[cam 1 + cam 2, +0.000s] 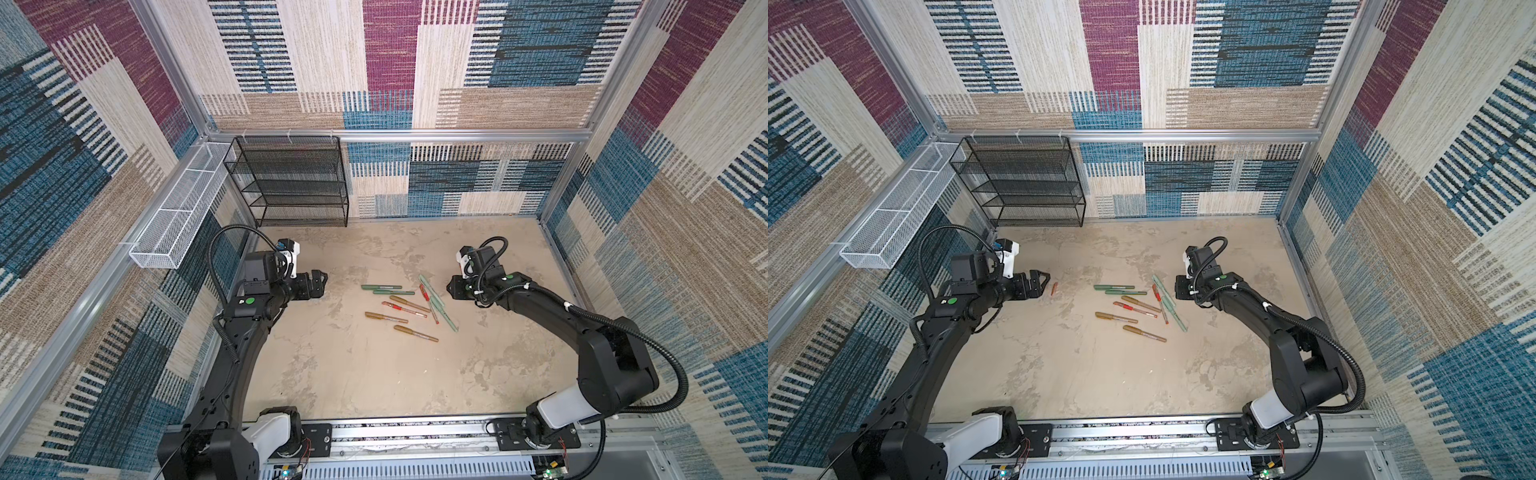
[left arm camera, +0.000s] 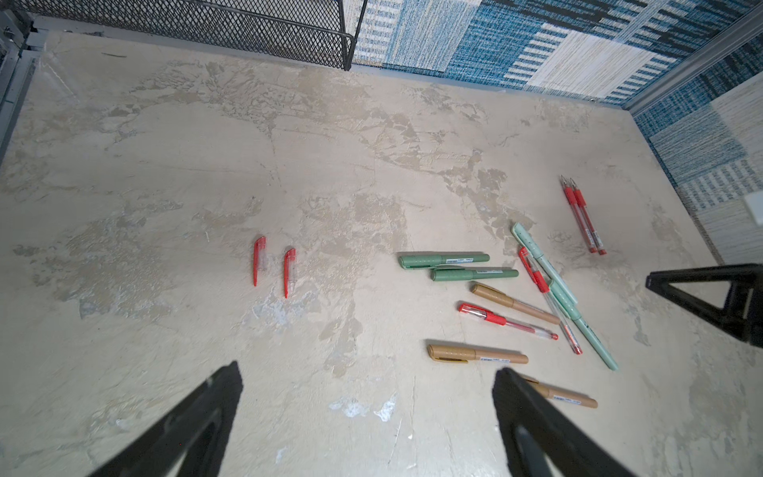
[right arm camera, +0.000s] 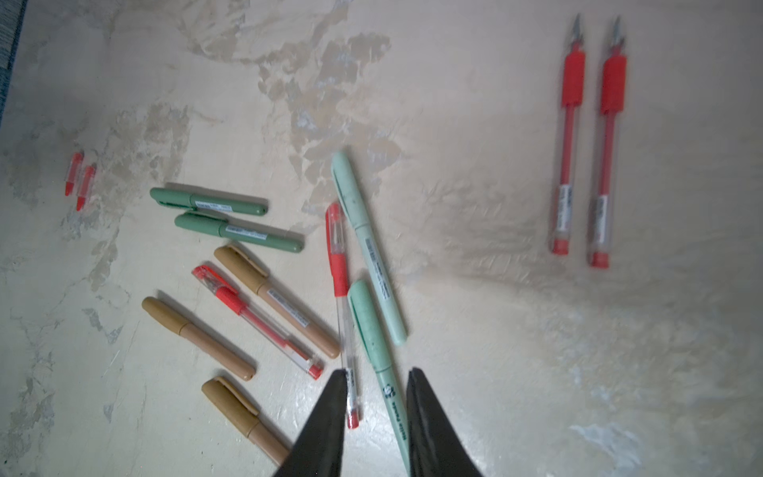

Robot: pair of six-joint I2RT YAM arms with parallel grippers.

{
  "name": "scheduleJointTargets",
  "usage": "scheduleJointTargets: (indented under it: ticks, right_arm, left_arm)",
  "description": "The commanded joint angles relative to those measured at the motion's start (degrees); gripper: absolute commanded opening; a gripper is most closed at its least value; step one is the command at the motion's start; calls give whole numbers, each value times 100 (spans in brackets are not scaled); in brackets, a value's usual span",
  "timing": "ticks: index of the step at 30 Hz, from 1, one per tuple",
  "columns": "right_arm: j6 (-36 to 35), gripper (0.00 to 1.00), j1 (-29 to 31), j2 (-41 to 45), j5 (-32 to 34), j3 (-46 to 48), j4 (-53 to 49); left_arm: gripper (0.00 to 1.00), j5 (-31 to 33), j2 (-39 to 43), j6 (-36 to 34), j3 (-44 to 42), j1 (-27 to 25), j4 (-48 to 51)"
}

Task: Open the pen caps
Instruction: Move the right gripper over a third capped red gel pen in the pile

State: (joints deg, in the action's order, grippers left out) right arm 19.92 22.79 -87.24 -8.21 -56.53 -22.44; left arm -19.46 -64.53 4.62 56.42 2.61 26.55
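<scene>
The left hand point(image 2: 367, 369) is hanging over the desk point(image 2: 165, 144) with its jaws spread wide, grasping nothing. Its wrist view is showing two loose red caps point(image 2: 290, 270) lying side by side on the desk, well apart from the pile of pens point(image 2: 494, 319). In a top view only a single red cap point(image 1: 1054, 288) is peeking out, just beside the left fingertips. In a top view where the left hand point(image 1: 318, 282) is covering that spot, no cap is showing.

The right hand point(image 3: 376, 371) is hovering beside the pile, its jaws parted by a narrow gap and clenching nothing. In its wrist view the barrel of a mint pen point(image 3: 367, 326) is running between the two fingers. Whether they are touching it, I cannot tell.

Both wrist views are showing two uncapped red pens point(image 3: 573, 78) lying parallel, bare tips pointing the same way, well apart from the pile. Both top views are hiding them behind the right arm point(image 1: 490, 286).

In the pile, two dark green pens point(image 3: 206, 201), three gold pens point(image 3: 194, 333), two capped red pens point(image 3: 231, 303) and both mint ones are wearing their caps.

Both top views are also taking in a black mesh shelf point(image 1: 291, 183) and a white mesh basket point(image 1: 174, 220) along the walls. The left wrist view is catching only the shelf's lower edge.
</scene>
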Motion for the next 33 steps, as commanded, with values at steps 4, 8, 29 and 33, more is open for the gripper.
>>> scheduleJointTargets:
  ticks: [4, 8, 29, 33]
  right_arm:
    - [506, 28, 603, -94, 145, 209, 85]
    - [583, 28, 859, -398, 184, 182, 111]
    - [304, 25, 959, -1512, 733, -239, -123]
    - [211, 23, 982, -1634, 766, -201, 7]
  left_arm:
    - [98, -55, -50, 60, 32, 11, -79]
    - [98, -61, -34, 49, 58, 11, -54]
    - [99, -100, -66, 57, 131, 11, 16]
    - [98, -19, -80, 30, 47, 11, -87]
